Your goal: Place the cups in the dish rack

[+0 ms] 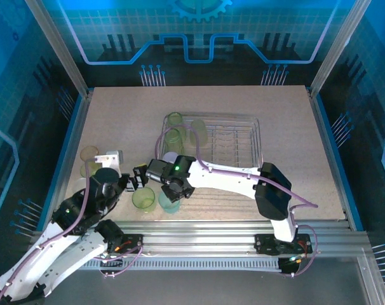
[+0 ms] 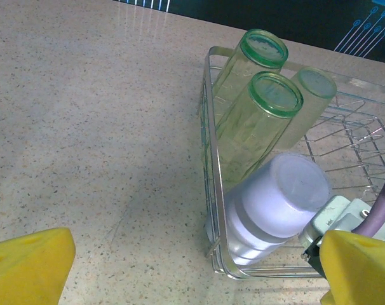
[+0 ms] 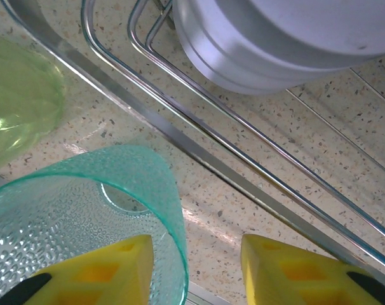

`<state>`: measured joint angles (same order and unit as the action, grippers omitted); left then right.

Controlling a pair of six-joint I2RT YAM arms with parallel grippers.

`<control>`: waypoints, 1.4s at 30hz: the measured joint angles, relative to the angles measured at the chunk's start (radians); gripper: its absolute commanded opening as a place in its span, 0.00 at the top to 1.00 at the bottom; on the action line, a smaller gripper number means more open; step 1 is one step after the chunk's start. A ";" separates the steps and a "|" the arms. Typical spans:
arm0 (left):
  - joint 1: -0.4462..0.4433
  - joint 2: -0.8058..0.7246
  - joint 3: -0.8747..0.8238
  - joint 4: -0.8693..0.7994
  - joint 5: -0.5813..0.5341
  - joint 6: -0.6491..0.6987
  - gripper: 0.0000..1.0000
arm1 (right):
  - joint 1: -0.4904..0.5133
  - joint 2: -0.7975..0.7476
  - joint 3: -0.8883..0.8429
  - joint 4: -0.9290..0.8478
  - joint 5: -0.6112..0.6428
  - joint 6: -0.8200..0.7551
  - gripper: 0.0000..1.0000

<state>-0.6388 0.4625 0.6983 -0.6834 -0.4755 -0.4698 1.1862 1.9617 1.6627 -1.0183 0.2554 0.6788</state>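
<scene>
Near the front of the counter (image 1: 116, 114), just outside the dish rack's (image 1: 243, 136) near-left corner, a teal cup (image 1: 169, 203) stands upright with the right hand (image 1: 171, 190) over it. The right wrist view shows that hand (image 3: 195, 254) astride the teal cup's (image 3: 72, 216) wall: one yellow finger (image 3: 110, 267) sits inside the cup and the other (image 3: 294, 270) outside. A gap shows between the outer finger and the wall, so the jaws are narrow but not pressed on the cup. The cup's base is on the counter, just beside the rack's rim rod (image 3: 243, 184).

Just left of the teal cup, a yellow-green cup (image 1: 143, 199) stands upright on the counter. The left hand (image 1: 136, 178) hovers close behind it. In the left wrist view this hand (image 2: 192, 267) is spread wide, its yellow fingertips (image 2: 27, 260) at the frame's two lower corners, holding nothing.

Four cups are in the left end of the rack (image 2: 211, 190), all bottom-up and leaning. Two are yellow-green (image 2: 263, 47) (image 2: 276, 94), one behind the other against the left rim. A pale tan cup (image 2: 313, 82) is just to their right. A lavender-white cup (image 2: 281, 197) lies tilted at the near corner, close to the right arm's white wrist housing (image 2: 338, 216).

Far left on the counter, well apart from the rack, another pale tan cup (image 1: 89, 152) stands.
</scene>
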 measured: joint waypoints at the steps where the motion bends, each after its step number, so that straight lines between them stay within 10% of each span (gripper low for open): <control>1: 0.000 0.000 0.000 0.000 0.000 0.000 0.01 | 0.000 0.000 0.000 -0.002 0.002 0.000 0.62; 30: 0.000 0.000 -0.015 0.004 -0.011 -0.019 0.01 | 0.027 -0.010 -0.036 0.011 0.079 0.041 0.70; 42: -0.002 -0.226 -0.019 -0.166 -0.298 -0.308 0.01 | 0.042 -0.010 -0.089 0.065 0.077 0.060 0.71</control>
<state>-0.6407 0.2367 0.6796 -0.8497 -0.7738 -0.7780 1.2278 1.9518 1.5742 -0.9531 0.3328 0.7387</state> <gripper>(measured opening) 0.992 0.296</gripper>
